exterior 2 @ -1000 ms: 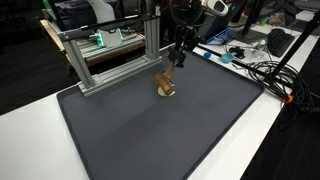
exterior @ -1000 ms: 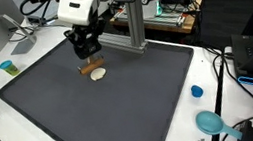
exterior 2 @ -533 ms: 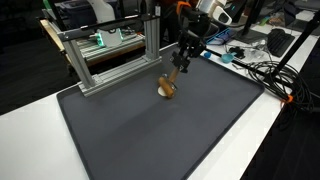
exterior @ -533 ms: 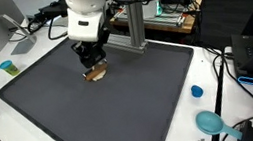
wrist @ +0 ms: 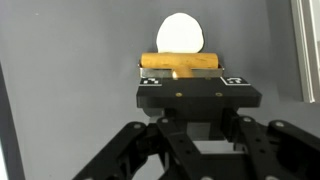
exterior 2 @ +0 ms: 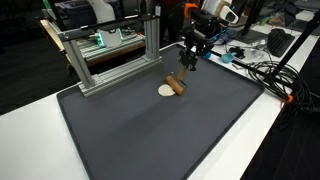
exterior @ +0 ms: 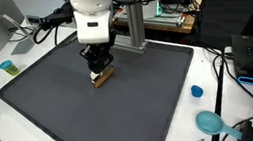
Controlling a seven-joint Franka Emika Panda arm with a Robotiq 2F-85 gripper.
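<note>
A white tabletop (exterior: 207, 68) carried a dark grey mat (exterior: 123, 116) that covered most of it. Near the mat's far edge the gripper held a wooden roller (exterior 2: 176, 85), with a white disc (exterior 2: 165, 91) near it. A metal frame (exterior 2: 110, 62) stood along that far edge. Off the mat, on the bare white strip, sat a blue cap (exterior: 196, 91), a teal scoop (exterior: 208, 121) and loose cables (exterior: 229, 65); a small cup (exterior: 7, 67) stood beside the opposite edge.

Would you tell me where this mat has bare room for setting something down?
The grey mat is bare from the wooden roller to its near edge and across to the side by the blue cap. Crowded: around roller and white disc by the tool, and among the cables.
</note>
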